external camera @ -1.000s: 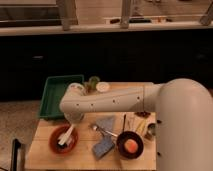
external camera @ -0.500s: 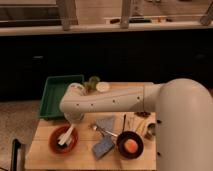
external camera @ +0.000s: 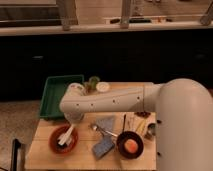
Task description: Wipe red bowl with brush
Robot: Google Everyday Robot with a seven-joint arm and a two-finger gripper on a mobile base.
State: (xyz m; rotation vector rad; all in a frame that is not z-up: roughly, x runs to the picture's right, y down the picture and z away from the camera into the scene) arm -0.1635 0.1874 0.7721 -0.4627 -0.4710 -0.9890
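The red bowl [external camera: 64,140] sits at the front left of the wooden table [external camera: 45,155]. Inside it lies the brush [external camera: 65,136], its white handle slanting across the bowl. My white arm reaches in from the right, and my gripper [external camera: 71,121] hangs just above the bowl's far right rim, over the brush's upper end. The wrist hides the fingertips.
A green tray [external camera: 57,92] stands at the back left. A black pan with an orange ball [external camera: 130,145] is at the front right, a blue sponge [external camera: 103,148] beside it. A thin metal utensil [external camera: 102,131], a grey cloth [external camera: 106,122] and small cups [external camera: 102,87] lie further back.
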